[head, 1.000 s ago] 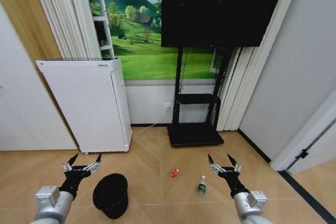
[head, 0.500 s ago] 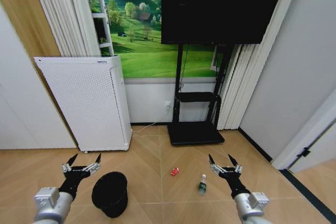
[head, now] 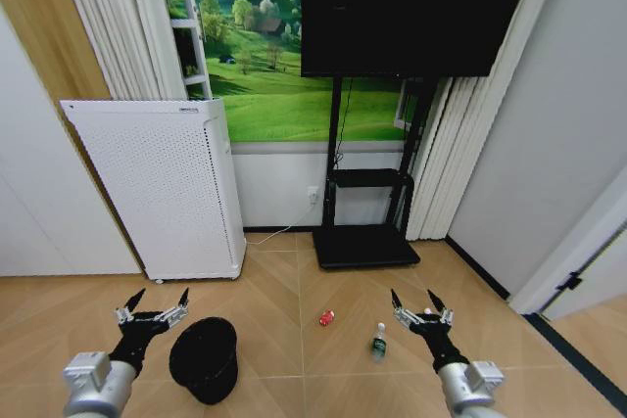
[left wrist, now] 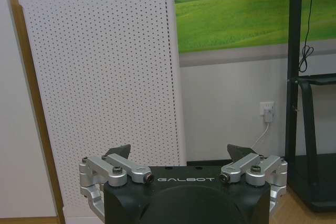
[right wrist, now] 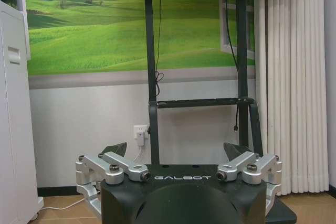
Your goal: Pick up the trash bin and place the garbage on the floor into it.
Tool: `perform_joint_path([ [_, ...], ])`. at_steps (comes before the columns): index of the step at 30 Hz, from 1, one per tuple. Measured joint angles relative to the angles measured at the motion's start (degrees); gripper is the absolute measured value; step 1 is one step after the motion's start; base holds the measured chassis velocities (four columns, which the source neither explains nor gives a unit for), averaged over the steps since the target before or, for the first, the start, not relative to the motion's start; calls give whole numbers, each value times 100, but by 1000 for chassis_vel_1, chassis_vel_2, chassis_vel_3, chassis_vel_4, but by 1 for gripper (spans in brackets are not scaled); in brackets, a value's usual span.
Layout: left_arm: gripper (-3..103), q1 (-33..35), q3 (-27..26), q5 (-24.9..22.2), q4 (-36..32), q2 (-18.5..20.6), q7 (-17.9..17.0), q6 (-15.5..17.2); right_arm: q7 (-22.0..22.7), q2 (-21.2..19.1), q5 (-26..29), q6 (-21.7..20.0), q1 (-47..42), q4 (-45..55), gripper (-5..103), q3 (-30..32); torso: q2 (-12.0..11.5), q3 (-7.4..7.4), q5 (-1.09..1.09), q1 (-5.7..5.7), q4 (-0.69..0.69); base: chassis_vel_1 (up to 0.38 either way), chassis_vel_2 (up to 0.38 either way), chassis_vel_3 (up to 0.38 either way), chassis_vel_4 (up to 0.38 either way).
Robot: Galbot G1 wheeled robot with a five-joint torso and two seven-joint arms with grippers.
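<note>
The trash bin (head: 204,359) stood upright on the wooden floor, mouth up, just in front of the white perforated cabinet (head: 157,188) and a little toward the TV stand (head: 364,237). Nothing was in hand! The left gripper (head: 152,302) hovered just beside the bin's rim, on the side away from the TV stand, jaws spread wide and empty. From the bin toward the stand lay the garbage: a red piece (head: 326,317), then a small clear bottle (head: 378,342) with a green label, standing upright. A third piece could not be made out. The right gripper (head: 421,306) hung just past the bottle, well apart from the bin, fingers equally splayed and holding nothing.

The risks, as judged from here: the bin tapers to a narrow base and looked light, so a jaw nudging the rim rather than straddling it could tip or skate it across the smooth boards. A one-sided pinch on the mesh wall might let it swing. The upright bottle would topple and roll at a glancing touch, and the red piece sat low, inviting fingertips to scrape the floor.
</note>
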Motion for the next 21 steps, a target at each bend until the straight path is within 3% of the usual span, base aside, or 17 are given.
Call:
perform_joint_path([
  [21,100,7,-36,5,23,-14,28,-41,0,17,-8,0,14,4,100,-10,-502,-339,0,-163,0,0,0,0,0],
])
